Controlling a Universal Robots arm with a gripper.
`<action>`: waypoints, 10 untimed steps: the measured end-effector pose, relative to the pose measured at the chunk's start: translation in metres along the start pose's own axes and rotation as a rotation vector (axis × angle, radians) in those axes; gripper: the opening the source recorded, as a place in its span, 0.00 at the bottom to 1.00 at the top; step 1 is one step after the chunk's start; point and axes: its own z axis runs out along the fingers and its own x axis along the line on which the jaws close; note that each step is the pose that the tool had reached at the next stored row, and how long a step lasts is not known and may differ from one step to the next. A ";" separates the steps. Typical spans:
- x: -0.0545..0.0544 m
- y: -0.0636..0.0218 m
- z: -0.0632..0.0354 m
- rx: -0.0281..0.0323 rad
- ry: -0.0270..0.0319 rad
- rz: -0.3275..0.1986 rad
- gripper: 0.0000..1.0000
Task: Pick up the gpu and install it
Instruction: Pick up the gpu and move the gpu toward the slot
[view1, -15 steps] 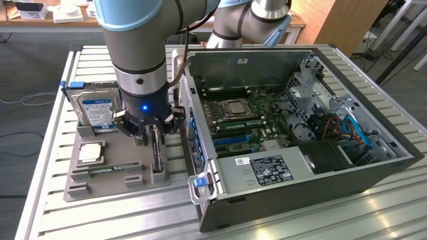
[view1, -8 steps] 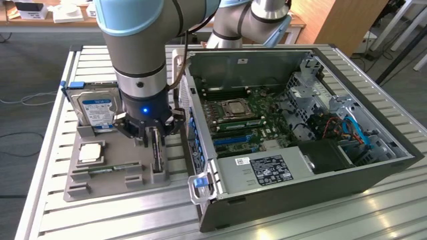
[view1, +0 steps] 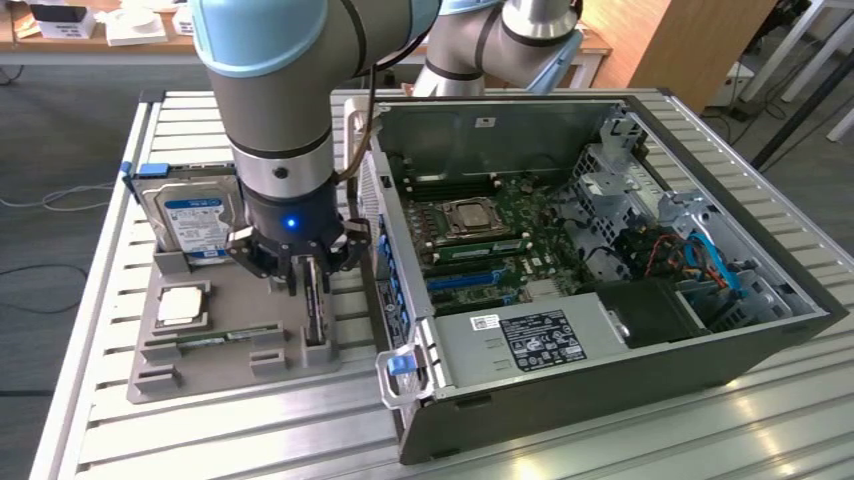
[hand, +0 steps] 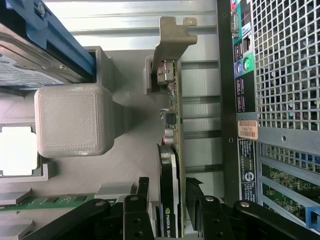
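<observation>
So my end effector (view1: 310, 272) straddles the gpu (view1: 316, 322), fingers apart and not clamped yet, card upright in its slot on the tray (view1: 214, 375) edge nearest the case (view1: 601, 400), nothing lifted or installed.

Item: gpu (hand: 176, 125), a thin flat card, seen edge-on from the wrist.
Board: a green circuit board (hand: 178, 150); small components are carried on its bare stretch.
Cooler: a black cooler (hand: 166, 200) is fixed to one face; white lettering is printed near its end.
Bracket: a silver metal bracket (hand: 172, 42) with a bent tab is mounted at one end.
Pose: stood upright on its long edge, not tilted.
Place: seated in a slot of the gray tray (view1: 214, 372), just beside the outer wall of the computer case (view1: 601, 390).
Contact: flanked by the spread fingers of the gripper (hand: 168, 182), one on each face; a gap is seen on the cooler side.
</observation>
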 end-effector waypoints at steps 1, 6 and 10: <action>0.000 0.0001 0.0002 0.0001 0.0002 0.000 0.43; 0.000 0.0006 0.0008 -0.0001 -0.0001 0.000 0.43; 0.000 0.0017 0.0014 -0.0001 0.0001 0.000 0.43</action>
